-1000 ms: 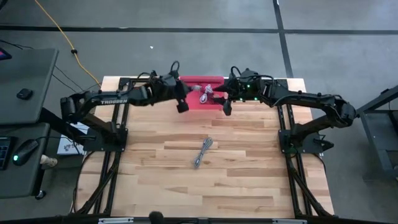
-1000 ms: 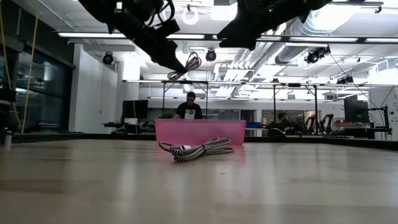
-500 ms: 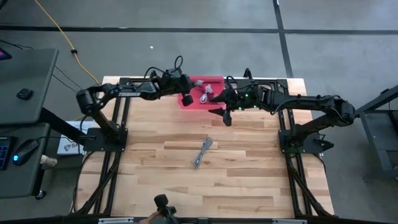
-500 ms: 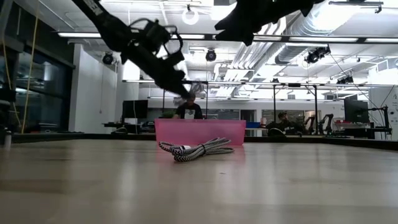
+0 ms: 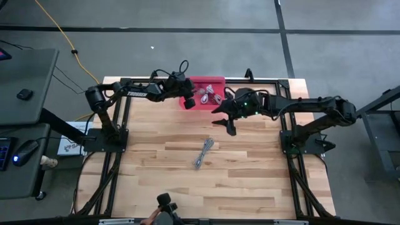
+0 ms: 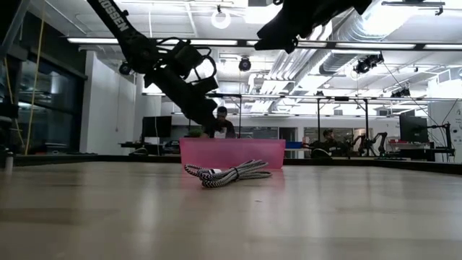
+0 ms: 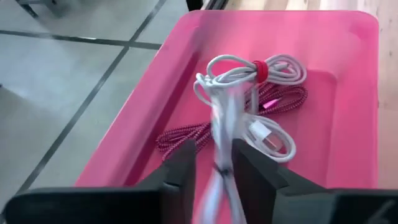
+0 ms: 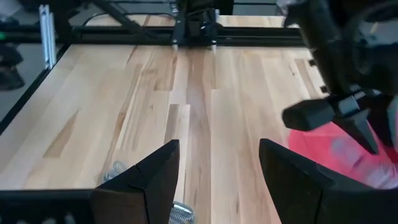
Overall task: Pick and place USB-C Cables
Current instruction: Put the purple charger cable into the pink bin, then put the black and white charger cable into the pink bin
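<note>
The pink tray (image 5: 215, 83) sits at the table's far edge. In it lie a pale cable with a red tie (image 7: 256, 70) and a dark red braided cable (image 7: 186, 134). My left gripper (image 5: 187, 101) hangs low over the tray's left end, fingers pointing down and a little apart. A blurred pale grey cable (image 7: 219, 134) runs between its fingers (image 7: 182, 163). My right gripper (image 5: 229, 124) is open in the air, between the tray and a grey braided cable bundle (image 5: 204, 152) lying flat mid-table. That bundle also shows in the low view (image 6: 227, 173). My left gripper has the blurred grey cable (image 7: 217, 180) running lengthwise between its two downward-pointing fingers above the tray floor. I cannot tell whether the fingers touch the cable.
A person's hand with a dark object (image 5: 164, 206) shows at the table's near edge. People (image 6: 220, 123) are in the room beyond the tray. A yellow cord (image 5: 62, 34) lies on the floor left of the table. Bare wood (image 5: 250, 181) surrounds the cable bundle.
My left gripper has come down from high above the table to the tray's left end, carrying the pale cable with it. My right gripper has drawn away from the tray toward the near edge. The cable bundle on the table has stayed put.
</note>
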Tool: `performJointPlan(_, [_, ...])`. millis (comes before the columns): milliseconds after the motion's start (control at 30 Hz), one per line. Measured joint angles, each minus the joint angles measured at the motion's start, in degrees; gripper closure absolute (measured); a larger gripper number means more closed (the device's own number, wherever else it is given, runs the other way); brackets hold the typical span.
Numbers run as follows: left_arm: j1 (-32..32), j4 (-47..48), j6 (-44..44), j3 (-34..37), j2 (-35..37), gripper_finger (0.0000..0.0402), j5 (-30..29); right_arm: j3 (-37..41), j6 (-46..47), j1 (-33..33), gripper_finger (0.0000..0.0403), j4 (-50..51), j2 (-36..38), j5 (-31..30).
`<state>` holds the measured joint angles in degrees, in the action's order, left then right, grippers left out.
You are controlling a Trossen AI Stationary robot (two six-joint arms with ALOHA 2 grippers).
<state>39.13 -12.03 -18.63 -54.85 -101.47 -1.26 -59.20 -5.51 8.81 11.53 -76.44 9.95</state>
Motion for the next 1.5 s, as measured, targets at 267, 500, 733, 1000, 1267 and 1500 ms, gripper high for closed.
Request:
performJointPlan(267, [-1.0, 4.71, 0.78, 0.0, 3.19, 0.0266, -0.82, 0.0, -8.8, -2.04, 0.019, -0.17, -3.89, 0.19])
performJointPlan(500, [-3.65, 15.07, 0.73, 0.0, 12.29, 0.0267, -2.86, 0.0, -16.25, -3.4, 0.019, -0.69, -9.72, 2.91])
performJointPlan(733, [-6.98, 19.59, 5.12, 0.0, 21.97, 0.0268, -2.84, 0.0, -16.0, -3.52, 0.019, -3.72, -14.55, 10.37])
performJointPlan(1000, [-12.49, 26.84, 8.13, -0.02, 30.28, 0.0268, -2.82, 0.0, -17.05, -4.82, 0.019, -8.95, -21.97, 13.38])
performJointPlan(1267, [-18.91, 35.22, 13.6, 0.0, 36.35, 0.0268, -2.82, 0.0, -18.98, -7.21, 0.019, -12.08, -28.19, 13.45])
performJointPlan(1500, [-25.81, 34.2, 18.25, 4.2, 41.35, 0.0268, -2.83, 0.0, -19.65, -8.21, 0.019, -14.33, -32.84, 13.47])
